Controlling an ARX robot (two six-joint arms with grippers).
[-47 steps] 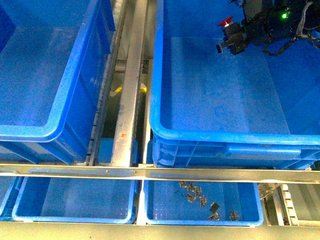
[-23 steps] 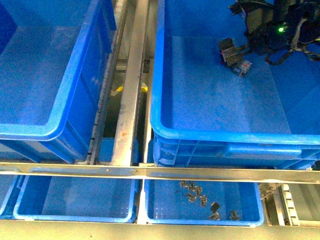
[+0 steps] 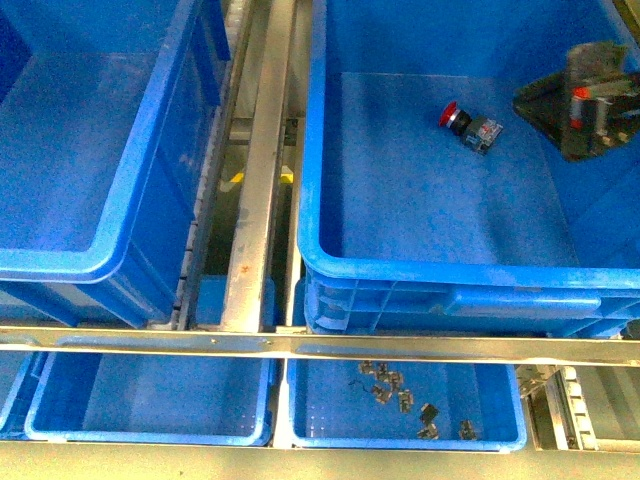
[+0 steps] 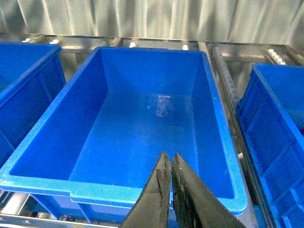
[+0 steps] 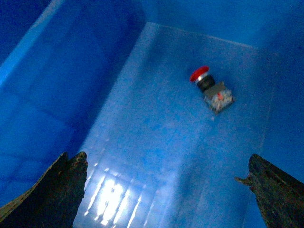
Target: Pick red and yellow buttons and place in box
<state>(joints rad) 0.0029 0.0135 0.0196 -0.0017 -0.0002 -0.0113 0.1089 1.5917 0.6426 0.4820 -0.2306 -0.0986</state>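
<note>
Red button (image 3: 468, 124): on its side on the box (image 3: 440, 268) floor, upper right of front view.
Right gripper (image 5: 165, 161): fingers wide apart, clear of the button.
Left gripper (image 4: 170, 161): fingers closed together above another blue bin (image 4: 142, 71).
Surroundings: aluminium rails (image 3: 262, 150), corrugated metal wall (image 4: 142, 19).

Metal rack (image 3: 258, 180): box (image 3: 420, 272), bin (image 3: 90, 262), trays (image 3: 150, 435)

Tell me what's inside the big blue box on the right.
One red button lies on its side on the box floor. The open right gripper hides part of the floor's right side.
</note>
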